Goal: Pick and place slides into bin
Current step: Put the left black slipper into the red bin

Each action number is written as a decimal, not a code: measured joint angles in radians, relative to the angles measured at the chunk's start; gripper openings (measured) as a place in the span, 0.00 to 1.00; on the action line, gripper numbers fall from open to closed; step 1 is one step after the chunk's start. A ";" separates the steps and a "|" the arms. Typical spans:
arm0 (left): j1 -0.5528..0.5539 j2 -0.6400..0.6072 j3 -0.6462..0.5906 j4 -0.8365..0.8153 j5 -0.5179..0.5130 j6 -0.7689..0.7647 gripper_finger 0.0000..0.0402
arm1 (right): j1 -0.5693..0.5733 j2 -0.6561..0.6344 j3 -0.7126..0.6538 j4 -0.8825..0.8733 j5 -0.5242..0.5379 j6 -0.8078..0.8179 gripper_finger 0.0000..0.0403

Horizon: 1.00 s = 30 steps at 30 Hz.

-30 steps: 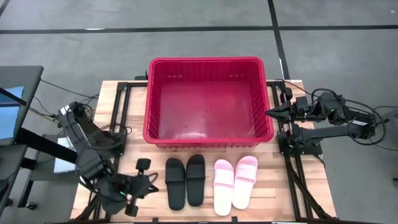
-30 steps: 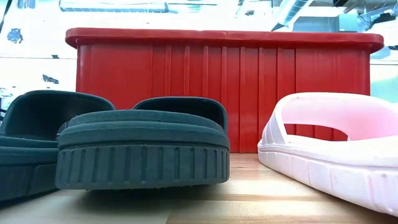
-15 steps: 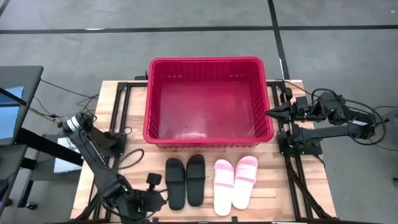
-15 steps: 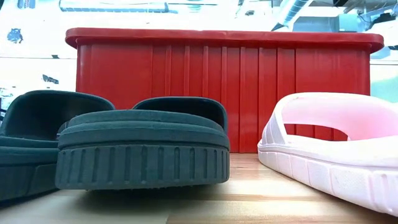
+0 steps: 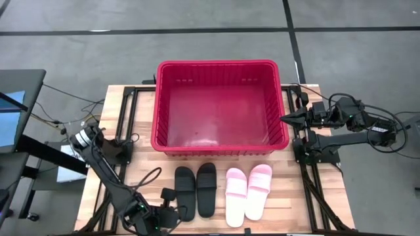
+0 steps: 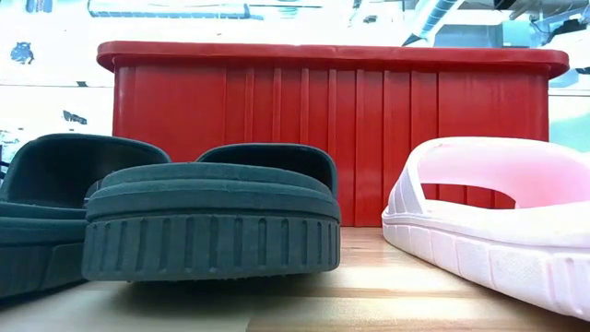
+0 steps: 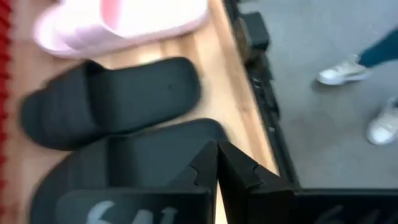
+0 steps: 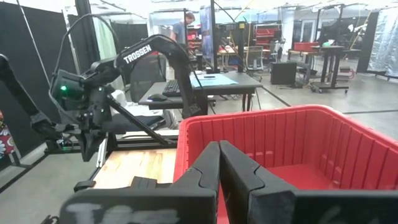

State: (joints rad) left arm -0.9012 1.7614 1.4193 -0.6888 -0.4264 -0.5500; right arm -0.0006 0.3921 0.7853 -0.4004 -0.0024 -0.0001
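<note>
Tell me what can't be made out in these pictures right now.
- Low view: the bin's inside, hidden by its own front wall; both arms are out of frame.
- Low view: the pink slide is cut off at the right edge, and the outer black slide at the left.
- Left wrist view: the nearest black slide is partly hidden by the left pincer.
- Left wrist view: a person's shoes and part of a trouser leg only; the rest is cut off.
</note>
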 joint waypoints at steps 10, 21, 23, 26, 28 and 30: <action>0.037 0.053 0.000 0.067 0.079 -0.041 0.00 | 0.000 0.000 0.000 0.000 0.000 0.000 0.00; 0.070 0.110 -0.002 0.082 0.094 -0.048 0.00 | 0.000 0.000 0.000 -0.012 0.000 0.000 0.00; 0.073 0.129 -0.003 0.086 0.105 -0.048 0.00 | 0.000 0.000 0.000 -0.012 0.000 0.000 0.00; 0.074 0.143 -0.003 0.093 0.115 -0.047 0.00 | 0.000 0.000 0.000 -0.012 0.000 0.000 0.00; 0.078 0.148 -0.003 0.105 0.116 -0.047 0.00 | 0.000 0.000 0.000 -0.013 0.000 0.000 0.00; 0.079 0.150 -0.003 0.094 0.111 -0.047 0.00 | 0.000 0.000 0.000 -0.013 0.000 0.000 0.00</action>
State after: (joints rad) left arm -0.8227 1.9110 1.4166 -0.5946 -0.3150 -0.5972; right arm -0.0002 0.3922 0.7853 -0.4129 -0.0025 -0.0001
